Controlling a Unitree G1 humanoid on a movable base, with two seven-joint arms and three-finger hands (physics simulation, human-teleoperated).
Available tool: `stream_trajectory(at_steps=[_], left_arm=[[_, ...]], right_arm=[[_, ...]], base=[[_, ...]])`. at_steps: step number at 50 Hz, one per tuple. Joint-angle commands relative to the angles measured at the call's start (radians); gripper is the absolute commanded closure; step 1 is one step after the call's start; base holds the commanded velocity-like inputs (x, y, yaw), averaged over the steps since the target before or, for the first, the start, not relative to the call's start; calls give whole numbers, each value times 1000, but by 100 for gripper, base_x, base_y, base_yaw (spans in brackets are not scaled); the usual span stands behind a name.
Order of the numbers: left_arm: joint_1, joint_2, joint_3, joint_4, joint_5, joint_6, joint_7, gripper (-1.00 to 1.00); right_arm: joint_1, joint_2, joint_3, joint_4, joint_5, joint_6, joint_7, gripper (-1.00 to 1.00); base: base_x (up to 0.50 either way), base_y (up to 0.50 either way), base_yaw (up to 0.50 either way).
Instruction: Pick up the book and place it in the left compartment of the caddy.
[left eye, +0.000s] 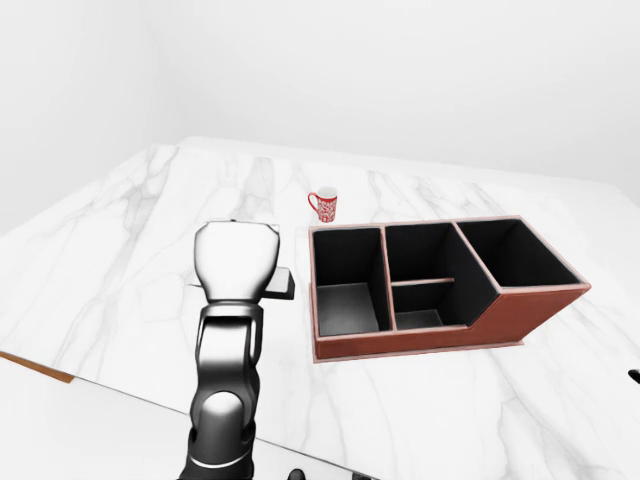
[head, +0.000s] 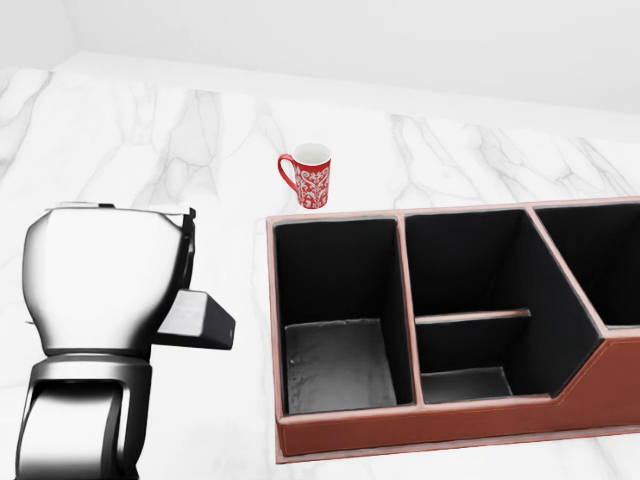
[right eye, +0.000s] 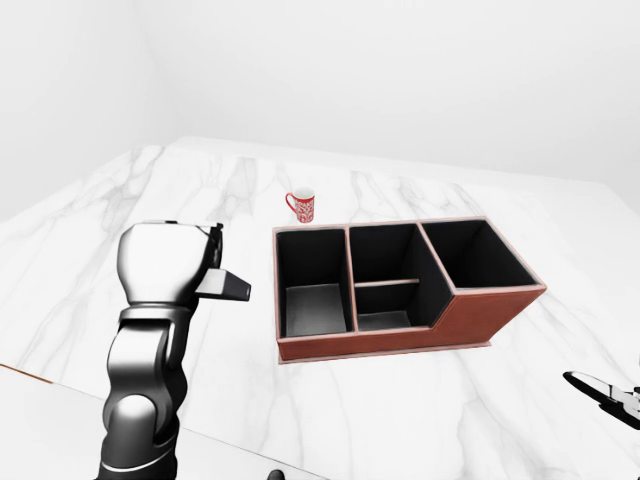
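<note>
Worktop (left eye: 120, 250): white marble, broad, bare over most of its left and lower parts in the eye views; its near edge runs across the lower left of the left-eye view. Caddy (head: 440, 425): red-brown leather with black lining, long axis across the head view, three bays side by side; the left compartment (head: 335, 365) is open-topped and holds nothing, its left wall the first edge to clear. Left arm (left eye: 225, 370): rises from the bottom of the views, standing left of the caddy and much the nearer arm to it. Left hand (head: 190, 290): fingers mostly hidden behind the wrist housing, yet judged closed upon the book, which is carried clear above the worktop. Book (head: 200, 320): small, dark-covered with a pale face, jutting rightward from the hand, long axis pointing toward the caddy, apart from its left wall; the compartment lies to the right of it in the head view, open room between. Mug (head: 312, 175): red and white, upright, just beyond the caddy's upper left corner, outside the likely path. Right hand (right eye: 605, 390): only a sliver at the lower right edge of the right-eye view, well apart; its state cannot be told.
</note>
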Motion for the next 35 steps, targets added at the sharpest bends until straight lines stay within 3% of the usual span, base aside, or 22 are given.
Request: stream_trajectory(at_steps=[1,5,9,23,35], left_arm=[[-24,-47,-61,-19,37,0,-10,100],[-33,-53,-64,-15,37,0,-13,100],[-38,-75,-95,-11,58,0,-16,100],[-42,-138,-180,39,104,0,2,100],[-65,-167,-202,126,96,0,47,100]], right_arm=[[2,0,-3,-4,4,6,2,-100],[4,1,-5,-10,6,10,4,-100],[-4,-1,1,14,2,-7,10,-100],[7,5,-2,-14,6,10,13,-100],[7,9,-7,-21,5,17,18,-100]], base=[[0,0,0],[0,0,0],[0,0,0],[0,0,0],[0,0,0]])
